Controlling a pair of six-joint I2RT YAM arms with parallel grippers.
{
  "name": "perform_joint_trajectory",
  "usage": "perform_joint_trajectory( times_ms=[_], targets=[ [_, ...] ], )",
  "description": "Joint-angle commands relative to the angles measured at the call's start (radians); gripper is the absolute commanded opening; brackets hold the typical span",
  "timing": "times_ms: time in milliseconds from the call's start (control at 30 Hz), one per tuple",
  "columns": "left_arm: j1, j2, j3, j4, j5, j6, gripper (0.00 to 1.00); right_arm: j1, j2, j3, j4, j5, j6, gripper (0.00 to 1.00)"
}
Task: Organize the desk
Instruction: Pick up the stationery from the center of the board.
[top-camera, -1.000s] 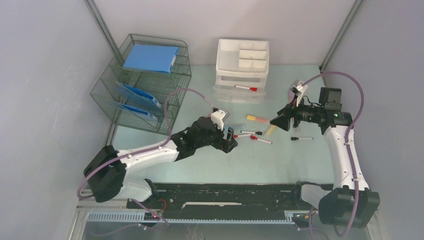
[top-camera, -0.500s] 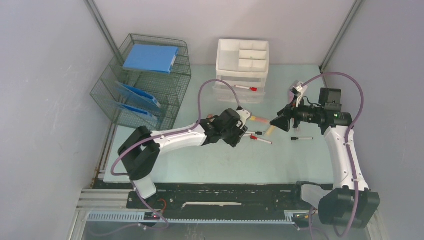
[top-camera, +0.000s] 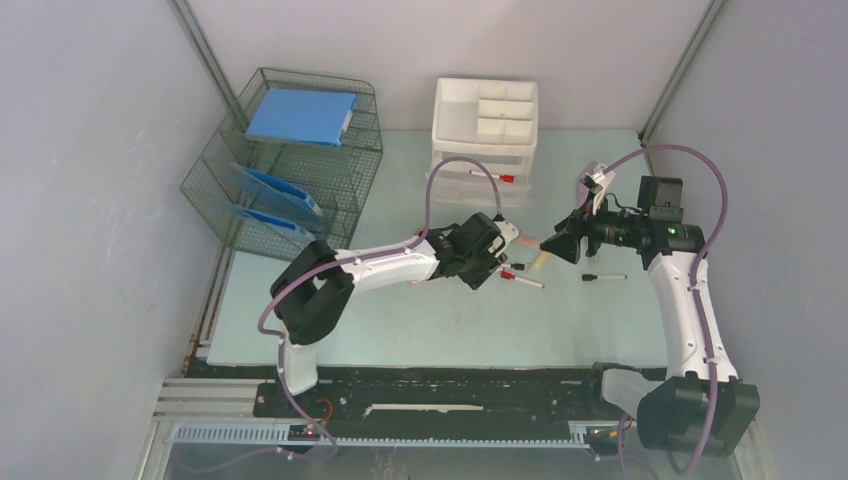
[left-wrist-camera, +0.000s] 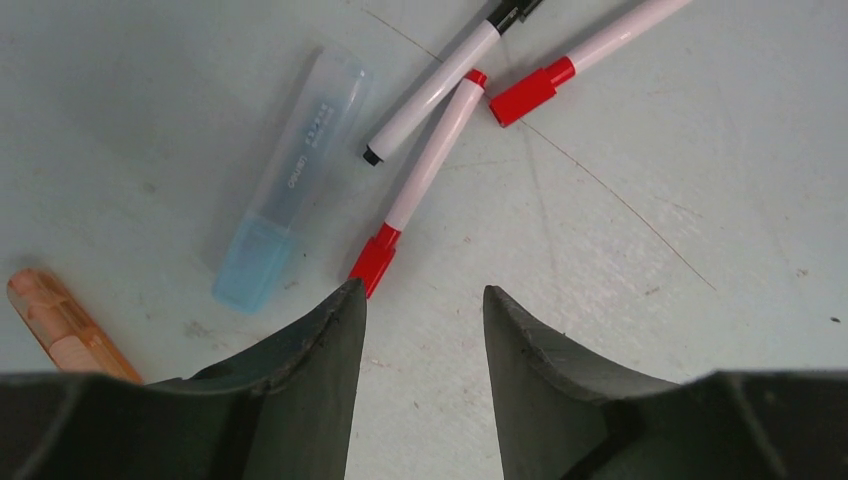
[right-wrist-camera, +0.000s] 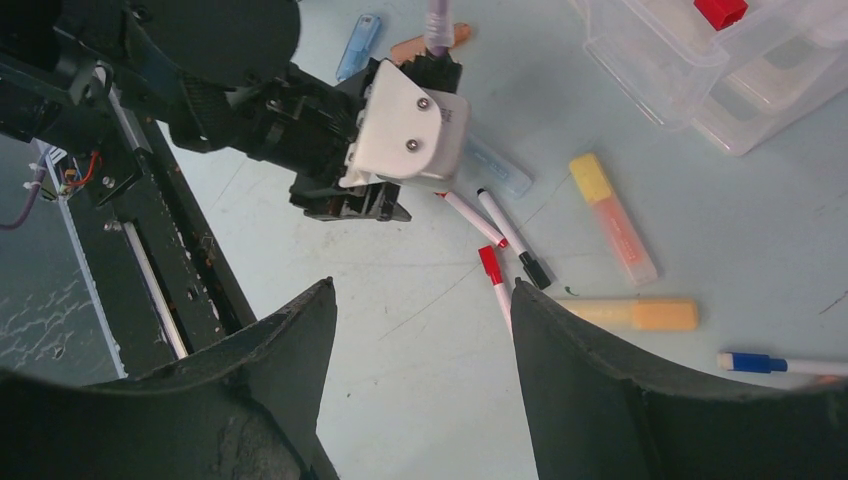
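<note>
My left gripper (left-wrist-camera: 420, 295) points tip-down close over the desk (left-wrist-camera: 650, 300). Its jaws stand a middling way apart with only bare tabletop between them, so it holds nothing. The tip of the jaw on the left of the wrist view sits right at the red cap of a white marker (left-wrist-camera: 428, 170); I cannot tell whether they touch.

That marker's far end meets a black-tipped marker (left-wrist-camera: 440, 85) that lies slanted just beside it. A second red-capped marker (left-wrist-camera: 590, 55) lies next to those two. Left of the group rests a clear tube with a pale blue cap (left-wrist-camera: 295, 180), and farther left, at the picture's edge, lies an orange highlighter (left-wrist-camera: 60, 325).

My right gripper (right-wrist-camera: 422, 290) hovers higher, off to the right of this cluster. Its jaws are spread wide and it holds nothing. Below it lie a yellow highlighter (right-wrist-camera: 612, 218) and a yellow-orange one (right-wrist-camera: 640, 314), near each other. A blue-capped marker (right-wrist-camera: 790, 363) lies a little apart from them.

The desk is the pale green top under both hands, running from the black front rail (top-camera: 450, 385) to the back wall. At its back stands a white drawer unit (top-camera: 485, 140) with a red-capped marker in one clear drawer. In the far left corner is a wire tray rack (top-camera: 290, 175) holding blue folders.
</note>
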Motion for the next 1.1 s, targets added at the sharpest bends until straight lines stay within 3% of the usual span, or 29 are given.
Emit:
perform_joint_trajectory(
  times_ms=[0, 333, 767, 867, 1067],
  targets=[
    [-0.003, 0.045, 0.074, -0.034, -0.033, 0.065, 0.54, -0.002, -0.019, -0.001, 0.003, -0.005, -0.012, 0.72],
    [-0.003, 0.136, 0.152, -0.06, -0.04, 0.108, 0.53, 0.0, -0.012, -0.001, 0.004, -0.002, -0.012, 0.72],
    [0.008, 0.212, 0.206, -0.094, -0.006, 0.138, 0.4, 0.003, -0.008, -0.002, 0.003, 0.006, -0.013, 0.72],
    [0.01, 0.214, 0.197, -0.093, 0.027, 0.13, 0.34, 0.003, -0.009, -0.001, 0.003, 0.005, -0.013, 0.72],
    [0.011, 0.203, 0.159, -0.086, 0.054, 0.113, 0.12, 0.002, -0.011, -0.001, 0.003, 0.005, -0.013, 0.72]
  ],
)
